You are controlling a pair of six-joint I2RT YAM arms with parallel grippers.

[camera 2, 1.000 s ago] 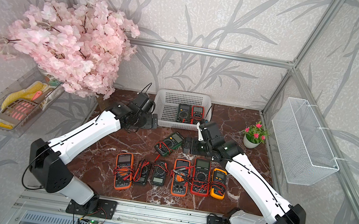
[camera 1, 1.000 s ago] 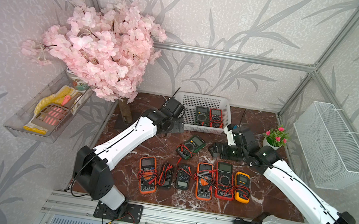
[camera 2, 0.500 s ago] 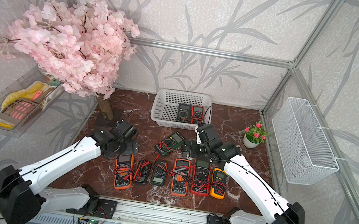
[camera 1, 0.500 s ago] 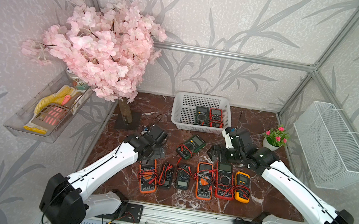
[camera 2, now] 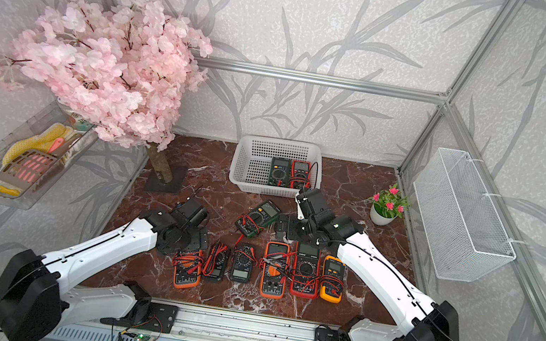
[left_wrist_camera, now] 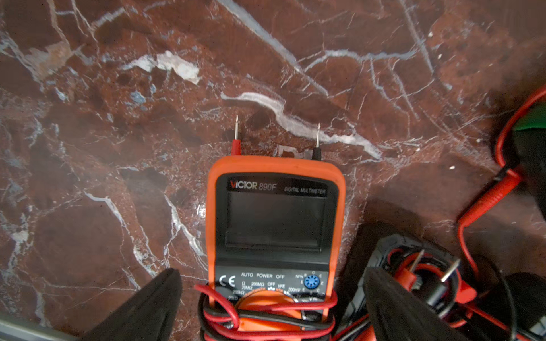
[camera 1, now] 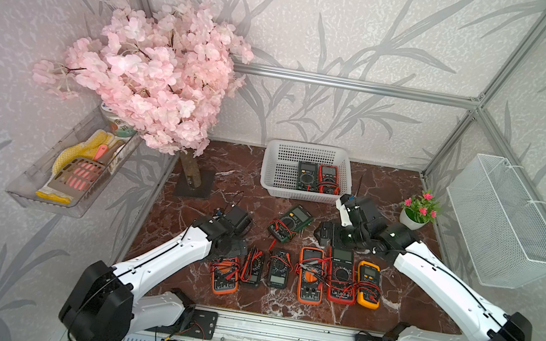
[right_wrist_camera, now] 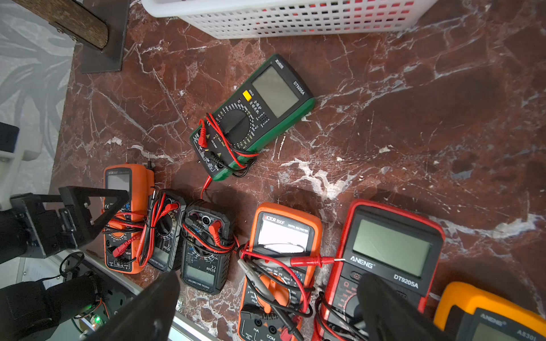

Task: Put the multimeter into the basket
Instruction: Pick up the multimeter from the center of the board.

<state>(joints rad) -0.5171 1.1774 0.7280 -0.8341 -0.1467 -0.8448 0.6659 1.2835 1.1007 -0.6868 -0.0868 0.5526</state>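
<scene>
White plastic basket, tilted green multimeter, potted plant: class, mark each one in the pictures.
white plastic basket (camera 1: pixel 282 173): in a top view, on a bare part of its perforated floor.
green multimeter (right_wrist_camera: pixel 239 122): right wrist view, on its rotary dial.
potted plant (camera 1: pixel 412 220): in a top view, on its white pot.

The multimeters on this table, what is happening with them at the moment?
Two robot arms are putting multimeters into the white basket. A dark meter and a red meter already lie in it. Seven more are on the table: six in a row, and a green meter apart, nearer the basket. The left gripper is open and low over the orange meter at the row's left end, with one of its fingers on each side, not yet closed. The right gripper hangs open over the table by the row, holding nothing.
</scene>
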